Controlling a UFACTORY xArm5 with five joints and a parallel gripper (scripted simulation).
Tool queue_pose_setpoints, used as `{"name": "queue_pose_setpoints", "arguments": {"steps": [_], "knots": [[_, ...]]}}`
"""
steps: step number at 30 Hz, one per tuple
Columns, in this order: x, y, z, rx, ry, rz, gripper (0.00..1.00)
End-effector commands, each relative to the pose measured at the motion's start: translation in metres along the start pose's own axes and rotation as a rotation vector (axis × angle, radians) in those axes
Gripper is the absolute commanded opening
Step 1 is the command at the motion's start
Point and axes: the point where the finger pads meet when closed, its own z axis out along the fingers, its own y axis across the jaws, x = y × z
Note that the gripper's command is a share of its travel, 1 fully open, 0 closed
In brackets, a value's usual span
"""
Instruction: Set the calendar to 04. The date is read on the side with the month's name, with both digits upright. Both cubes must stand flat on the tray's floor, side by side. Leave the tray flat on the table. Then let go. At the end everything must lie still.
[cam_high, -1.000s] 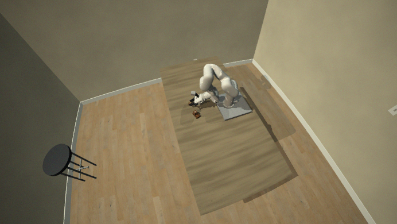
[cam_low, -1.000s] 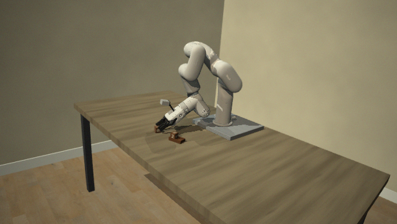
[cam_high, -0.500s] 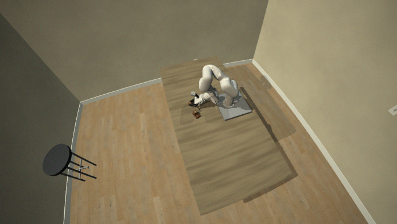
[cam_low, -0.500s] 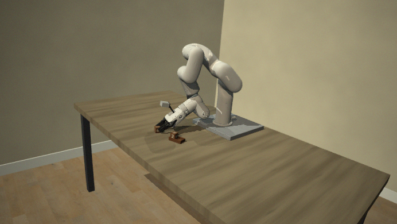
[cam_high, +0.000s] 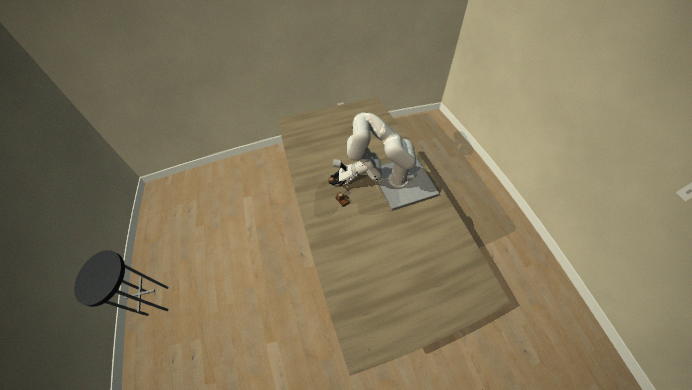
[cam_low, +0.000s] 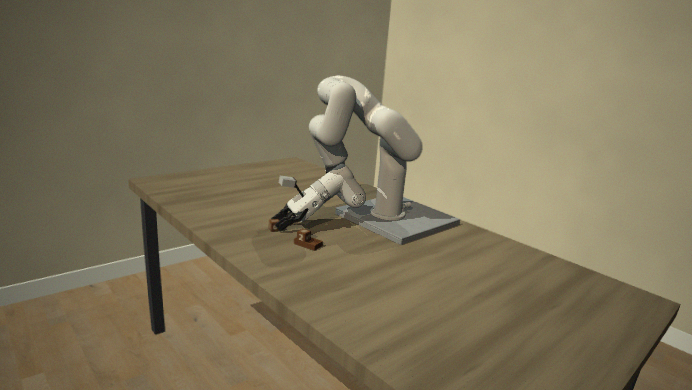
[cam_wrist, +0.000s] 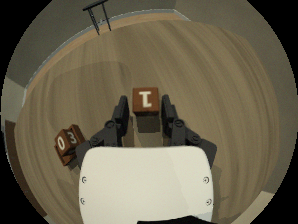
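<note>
The gripper is released, its fingers parted at either side of the loose cube, with a visible gap on each side in the wrist view. This brown cube stands on the desk, outside the tray; its face bears a white 1, inverted in the wrist view. Near it lies the small brown tray, carrying the second cube, on which 0 and 3 are legible in the wrist view. Farther back, the white arm rises from a grey base plate. A dark round stool stands well apart from the desk.
</note>
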Motion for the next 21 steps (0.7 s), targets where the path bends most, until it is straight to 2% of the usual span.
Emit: {"name": "queue_pose_setpoints", "arguments": {"steps": [1,20,21], "knots": [[0.0007,0.0,-0.0001,0.0,0.002,0.0,0.49],[0.0007,0.0,-0.0001,0.0,0.002,0.0,0.49],[0.0007,0.0,-0.0001,0.0,0.002,0.0,0.29]]}}
